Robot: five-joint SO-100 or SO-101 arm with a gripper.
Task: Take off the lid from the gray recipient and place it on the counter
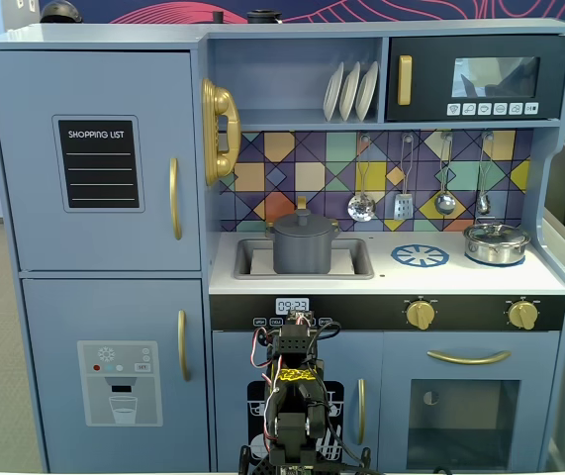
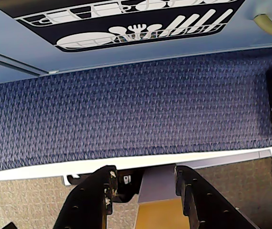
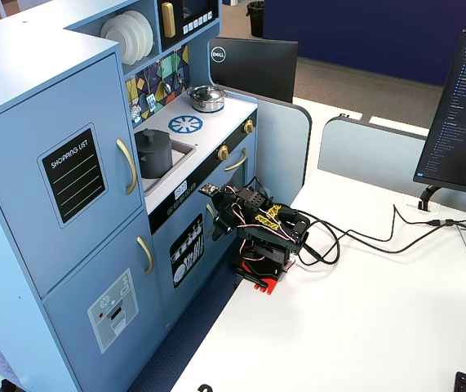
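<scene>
Atop gray recipient (image 1: 305, 250) in sink, lid (image 1: 304, 222); tool (image 2: 143, 183) spread, empty, low by cabinet front.

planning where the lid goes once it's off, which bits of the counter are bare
Bare white counter runs along the front edge above the knobs, and between the sink and the blue burner ring. The ring itself is empty. The right end holds the silver pot. The sink is filled by the gray recipient, its lid still on.
</scene>
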